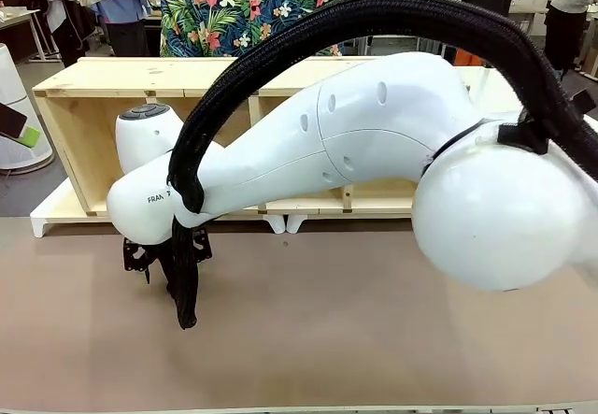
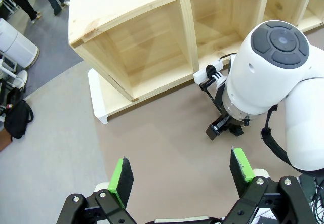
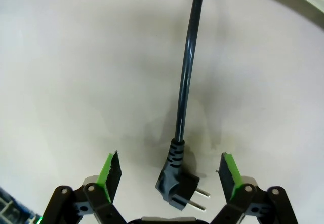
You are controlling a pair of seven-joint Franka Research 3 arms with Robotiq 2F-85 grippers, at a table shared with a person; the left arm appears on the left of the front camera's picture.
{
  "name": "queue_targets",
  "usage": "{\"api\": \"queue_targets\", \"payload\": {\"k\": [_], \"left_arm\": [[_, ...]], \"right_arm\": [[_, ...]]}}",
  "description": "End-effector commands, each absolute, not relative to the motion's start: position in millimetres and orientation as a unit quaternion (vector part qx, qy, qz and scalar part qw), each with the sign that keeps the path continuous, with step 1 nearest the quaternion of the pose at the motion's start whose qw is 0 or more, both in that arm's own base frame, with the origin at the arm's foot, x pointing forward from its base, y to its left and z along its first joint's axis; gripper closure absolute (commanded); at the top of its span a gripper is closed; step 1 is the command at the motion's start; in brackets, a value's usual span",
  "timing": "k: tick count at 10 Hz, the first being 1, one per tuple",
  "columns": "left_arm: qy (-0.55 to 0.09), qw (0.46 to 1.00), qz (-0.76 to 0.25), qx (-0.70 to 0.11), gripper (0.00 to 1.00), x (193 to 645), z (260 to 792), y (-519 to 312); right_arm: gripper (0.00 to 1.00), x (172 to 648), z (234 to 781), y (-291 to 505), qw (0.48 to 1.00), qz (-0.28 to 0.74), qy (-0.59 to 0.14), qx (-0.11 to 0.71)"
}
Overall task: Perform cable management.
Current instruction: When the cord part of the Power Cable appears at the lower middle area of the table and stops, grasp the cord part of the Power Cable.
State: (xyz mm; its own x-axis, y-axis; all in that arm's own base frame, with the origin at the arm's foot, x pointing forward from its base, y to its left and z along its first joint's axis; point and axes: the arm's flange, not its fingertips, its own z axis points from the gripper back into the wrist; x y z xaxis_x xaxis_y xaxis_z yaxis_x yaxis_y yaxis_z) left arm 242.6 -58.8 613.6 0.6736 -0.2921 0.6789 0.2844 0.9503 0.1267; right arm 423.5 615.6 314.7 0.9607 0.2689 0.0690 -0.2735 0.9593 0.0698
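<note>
The left claw (image 2: 182,173) hangs released above the worktop (image 2: 152,148), near a wooden shelf (image 2: 152,42). The right claw (image 3: 171,169) is spread wide too, gripping nothing. The cable (image 3: 185,82) lies on the worktop, its plug (image 3: 177,186) between the pads (image 3: 112,169), apart from both. In my judgement it should drop straight and pinch the plug's body, clear of the pins (image 3: 200,192). The right arm (image 1: 355,134) reads "FRAN", the rest hidden.
</note>
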Motion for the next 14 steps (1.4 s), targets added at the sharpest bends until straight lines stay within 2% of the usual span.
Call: {"api": "queue_targets", "payload": {"k": [1, 5, 6, 7, 14], "left_arm": [[-0.375, 0.914, -0.156, 0.004, 0.00, 243.9, 614.1, -58.1], [-0.375, 0.914, -0.156, 0.004, 0.00, 243.9, 614.1, -58.1], [-0.375, 0.914, -0.156, 0.004, 0.00, 243.9, 614.1, -58.1], [-0.375, 0.914, -0.156, 0.004, 0.00, 243.9, 614.1, -58.1], [-0.375, 0.914, -0.156, 0.004, 0.00, 243.9, 614.1, -58.1]], "right_arm": [[0.00, 435.6, 310.7, 626.5, 0.989, 0.145, -0.019, 0.025], [0.03, 441.3, 307.2, 630.3, 0.989, 0.150, -0.016, 0.008], [0.15, 441.9, 306.8, 630.5, 0.988, 0.154, -0.020, 0.001], [0.23, 442.2, 307.0, 630.4, 0.988, 0.152, -0.020, -0.001], [0.95, 441.7, 306.2, 630.7, 0.988, 0.154, -0.022, -0.001]]}}
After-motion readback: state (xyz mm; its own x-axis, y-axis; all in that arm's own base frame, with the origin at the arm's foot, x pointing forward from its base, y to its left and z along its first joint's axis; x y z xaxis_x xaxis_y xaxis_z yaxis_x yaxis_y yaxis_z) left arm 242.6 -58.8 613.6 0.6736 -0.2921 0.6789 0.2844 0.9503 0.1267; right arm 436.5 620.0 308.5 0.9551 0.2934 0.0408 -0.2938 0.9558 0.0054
